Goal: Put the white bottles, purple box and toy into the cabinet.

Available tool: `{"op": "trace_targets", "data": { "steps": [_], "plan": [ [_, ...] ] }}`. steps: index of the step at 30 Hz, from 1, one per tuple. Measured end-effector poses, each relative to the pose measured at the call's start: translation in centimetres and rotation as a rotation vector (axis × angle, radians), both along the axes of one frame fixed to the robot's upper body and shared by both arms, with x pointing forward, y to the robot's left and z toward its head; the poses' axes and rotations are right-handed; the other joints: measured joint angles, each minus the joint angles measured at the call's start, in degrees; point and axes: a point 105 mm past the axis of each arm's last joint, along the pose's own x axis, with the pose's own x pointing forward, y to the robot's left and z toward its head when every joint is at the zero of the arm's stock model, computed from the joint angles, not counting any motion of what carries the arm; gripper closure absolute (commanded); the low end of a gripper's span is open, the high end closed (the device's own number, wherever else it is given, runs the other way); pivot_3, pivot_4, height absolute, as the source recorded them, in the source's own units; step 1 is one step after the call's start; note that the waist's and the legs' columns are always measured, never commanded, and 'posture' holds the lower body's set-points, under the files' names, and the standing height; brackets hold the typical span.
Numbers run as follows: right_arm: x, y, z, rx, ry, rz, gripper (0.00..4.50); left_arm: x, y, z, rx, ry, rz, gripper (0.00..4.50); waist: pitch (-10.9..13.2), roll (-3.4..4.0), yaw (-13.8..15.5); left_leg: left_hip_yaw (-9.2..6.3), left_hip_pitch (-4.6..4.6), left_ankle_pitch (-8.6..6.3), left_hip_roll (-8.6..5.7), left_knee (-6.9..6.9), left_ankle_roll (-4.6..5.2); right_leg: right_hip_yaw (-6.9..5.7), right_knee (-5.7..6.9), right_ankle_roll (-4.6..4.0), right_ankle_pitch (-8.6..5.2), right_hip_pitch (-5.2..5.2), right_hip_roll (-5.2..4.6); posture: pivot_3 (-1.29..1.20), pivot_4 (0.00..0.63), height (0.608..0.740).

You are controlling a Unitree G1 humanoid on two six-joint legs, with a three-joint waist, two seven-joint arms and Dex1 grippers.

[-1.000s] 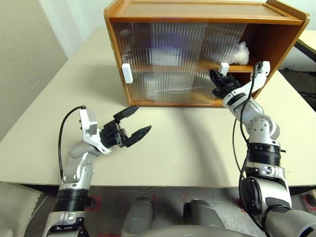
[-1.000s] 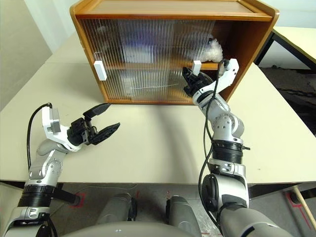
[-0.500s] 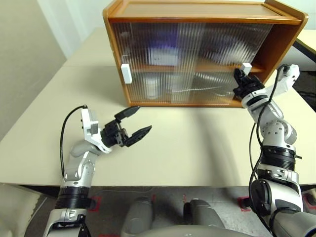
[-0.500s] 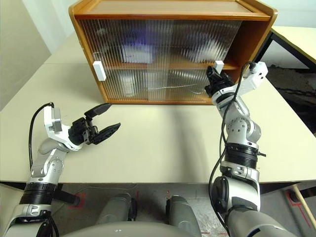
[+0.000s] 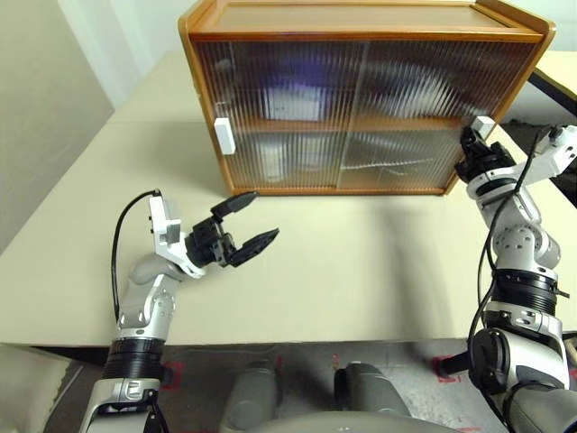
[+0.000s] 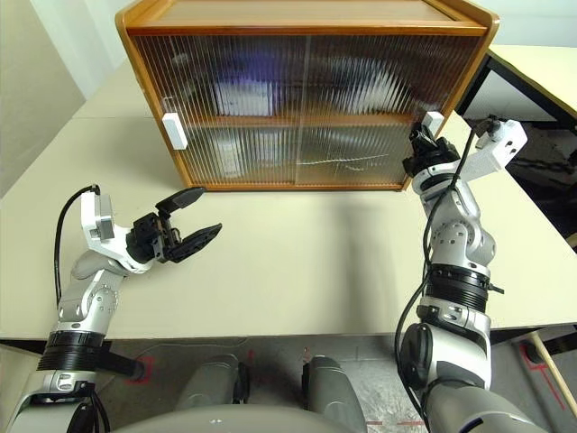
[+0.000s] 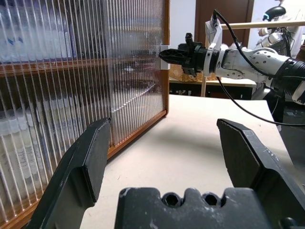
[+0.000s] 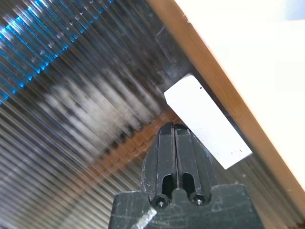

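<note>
Right pincer [image 6: 417, 150] pressed fully shut, both black fingers flat together with no gap, nothing held between them. Tips up against the right white handle [image 6: 434, 121], at the side of it that faces the middle of the cabinet; seen close in the right wrist view, closed tips [image 8: 174, 128] just beside the long edge of that handle [image 8: 207, 121], touching or all but touching. Handle itself hard by the right side wall of the cabinet [image 5: 361, 18], at the level of the middle shelf.

Left pincer [image 5: 261, 215] spread wide, holding nothing, raised above the worktop [image 5: 361, 271] well short of the cabinet and pointed toward its front. Same wide spread in the left wrist view, with one finger [image 7: 90, 157] on either side and bare worktop between.

Cabinet upright at the back of the worktop, both ribbed sliding doors side by side across the whole front, no opening showing. Left white handle [image 5: 224, 136] at the left end of the front, near the left side wall.

Behind the ribbed panes, blurred pale shapes on both shelves. On the upper shelf, left of the middle, a pale block with a lilac tint above it [image 5: 296, 95]. On the lower shelf, toward the left, a whitish upright shape [image 5: 275, 158]. White bottles, purple box and toy impossible to tell apart with certainty through the ribbing.
</note>
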Motion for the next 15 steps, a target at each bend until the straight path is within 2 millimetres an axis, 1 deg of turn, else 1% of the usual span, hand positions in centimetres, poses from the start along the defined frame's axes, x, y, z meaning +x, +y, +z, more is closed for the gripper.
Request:
{"op": "trace_targets", "data": {
  "steps": [6,8,11,12,13,15],
  "plan": [
    [0.0,0.0,0.0,0.001,-0.002,-0.001,4.49,0.0,0.0,0.0,0.000,0.000,0.000,0.00,0.0,0.00,0.1,0.01,0.00,0.00,-0.02,0.01,0.00,0.01,-0.02,0.03,0.01,0.03,-0.03,0.15,0.000,0.740],
    [0.0,0.3,-0.1,0.000,-0.004,0.021,4.49,-0.1,0.1,-0.1,0.000,0.003,0.003,0.00,0.0,0.00,0.1,0.00,0.00,0.00,-0.01,0.00,0.00,0.01,-0.02,0.02,0.00,0.02,-0.02,0.16,0.000,0.740],
    [-0.3,1.3,-0.4,-0.031,0.004,0.090,3.80,-0.3,0.5,-0.5,0.002,0.018,0.017,0.00,0.0,0.00,0.1,-0.03,0.00,0.00,0.02,-0.05,0.00,-0.01,-0.01,-0.06,-0.02,0.01,0.00,0.17,0.000,0.740],
    [-0.5,1.8,-0.6,-0.060,0.010,0.120,3.48,-0.3,0.6,-0.6,0.006,0.024,0.023,0.00,0.0,0.01,0.0,-0.03,0.01,0.00,0.03,-0.06,0.00,-0.01,0.00,-0.07,-0.03,0.00,0.01,0.17,0.000,0.740],
    [-0.9,2.3,-0.8,-0.118,0.019,0.154,3.05,-0.4,0.8,-0.7,0.005,0.026,0.030,0.00,0.0,0.02,0.1,-0.03,-0.01,0.00,0.03,-0.08,0.00,-0.02,-0.01,-0.07,-0.03,-0.02,0.00,0.17,0.000,0.740],
    [-1.8,3.7,-0.9,-0.227,0.016,0.254,2.35,-0.3,1.6,-0.6,0.002,0.025,0.063,0.00,0.0,0.03,0.1,-0.05,-0.01,0.00,0.03,-0.10,0.00,-0.03,-0.01,-0.07,-0.07,-0.02,0.00,0.18,0.000,0.740]
  ]
}}
